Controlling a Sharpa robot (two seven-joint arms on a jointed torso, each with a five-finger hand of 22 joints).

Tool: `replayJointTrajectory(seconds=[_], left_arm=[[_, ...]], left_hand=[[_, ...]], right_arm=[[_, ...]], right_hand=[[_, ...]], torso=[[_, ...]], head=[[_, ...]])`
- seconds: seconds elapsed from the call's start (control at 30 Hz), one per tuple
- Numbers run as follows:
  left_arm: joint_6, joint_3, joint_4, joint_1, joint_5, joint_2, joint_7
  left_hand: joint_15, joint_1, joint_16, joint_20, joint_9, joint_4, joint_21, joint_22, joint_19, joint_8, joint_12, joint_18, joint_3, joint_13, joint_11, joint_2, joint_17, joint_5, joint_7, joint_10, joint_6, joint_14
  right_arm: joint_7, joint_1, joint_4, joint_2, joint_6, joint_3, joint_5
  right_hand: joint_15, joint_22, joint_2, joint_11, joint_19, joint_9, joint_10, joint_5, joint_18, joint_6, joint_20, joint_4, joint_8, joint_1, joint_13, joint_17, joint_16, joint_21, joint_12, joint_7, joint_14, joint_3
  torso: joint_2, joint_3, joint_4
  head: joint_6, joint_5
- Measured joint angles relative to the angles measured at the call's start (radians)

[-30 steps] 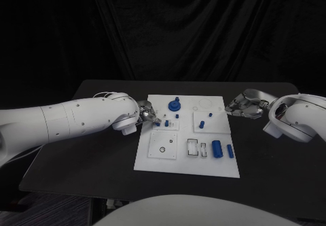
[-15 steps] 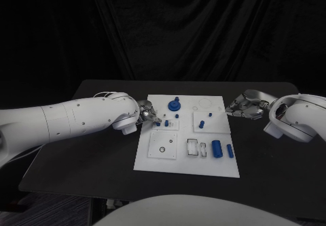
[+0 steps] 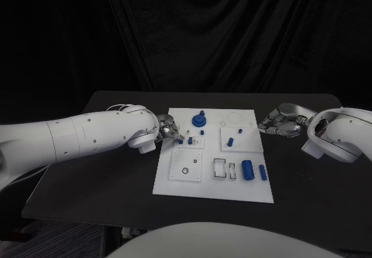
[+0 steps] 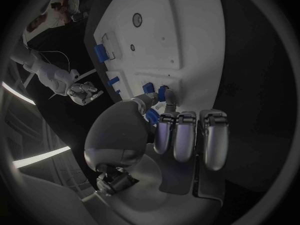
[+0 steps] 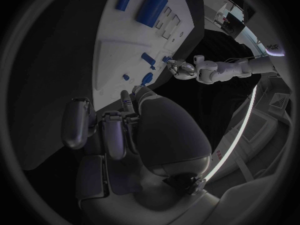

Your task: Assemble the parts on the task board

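Nothing has visibly moved over the last second: both arms and every blue part sit where they did. At the left edge of the task board [image 3: 178, 185], the left hand [image 3: 169, 133] rests with its fingertips over the upper-left sub-plate, and the left wrist view shows thumb and a finger closed around a small blue peg [image 4: 160, 93] right at the board surface, so this hand is clamped on that part. A second short peg [image 3: 190, 141] stands just beside it. The right hand [image 3: 277, 121] hangs just off the board's right edge, fingers curled in and holding nothing. My judgement is that the step in hand is seating the small peg into its hole on that sub-plate. The next move likely calls for a straight downward press, peg kept upright, then a clean release. Still loose near the board's front right lie the large cylinder [image 3: 247, 169] and the slim bar [image 3: 263, 172].
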Motion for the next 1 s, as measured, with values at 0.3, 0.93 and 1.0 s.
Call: replayJointTrajectory(seconds=[0.3,0.93,1.0], left_arm=[[0.003,-0.001,0.002,-0.001,-0.028,-0.004,0.004],[-0.002,-0.001,0.003,-0.002,-0.045,-0.009,0.006],[-0.002,-0.001,0.003,-0.002,-0.046,-0.008,0.006]], left_hand=[[0.0,0.0,0.0,0.0,0.001,0.0,0.0,0.0,0.0,0.004,0.0,0.0,0.0,0.0,0.0,0.0,0.0,0.0,0.0,0.0,0.0,0.0],[0.0,-0.001,0.0,0.0,0.017,0.0,0.0,0.0,0.0,0.017,0.0,0.0,0.0,0.0,0.0,-0.001,0.0,0.0,-0.005,0.0,0.02,0.0],[0.0,-0.001,0.0,0.0,0.017,0.0,0.0,0.0,0.0,0.017,0.0,0.0,-0.001,0.0,0.0,-0.001,0.0,0.0,-0.003,0.0,0.022,0.0]], right_arm=[[-0.005,0.0,0.0,0.0,0.005,0.0,0.0],[-0.01,0.0,0.0,0.0,0.011,0.0,0.0],[-0.01,0.0,0.0,0.0,0.012,0.0,0.0]], right_hand=[[0.0,0.0,0.0,0.0,-0.004,0.0,0.0,0.0,0.0,0.0,0.004,0.0,0.0,0.0,0.0,0.0,0.0,0.0,0.0,0.0,0.0,0.0],[0.0,0.001,0.0,0.0,-0.004,0.0,0.0,0.0,0.0,0.0,0.004,0.0,0.0,0.0,0.0,0.0,0.0,0.0,0.0,0.0,0.0,0.0],[0.0,0.001,0.0,0.0,-0.004,0.0,0.0,0.0,0.0,0.0,0.004,0.0,0.0,0.0,0.0,0.0,0.0,0.0,0.0,0.0,0.0,0.0]], torso=[[-0.001,-0.0001,0.0012],[-0.001,-0.0002,0.0009],[-0.001,-0.0002,0.0008]], head=[[0.0,-0.002],[0.0,0.0],[0.0,0.0]])
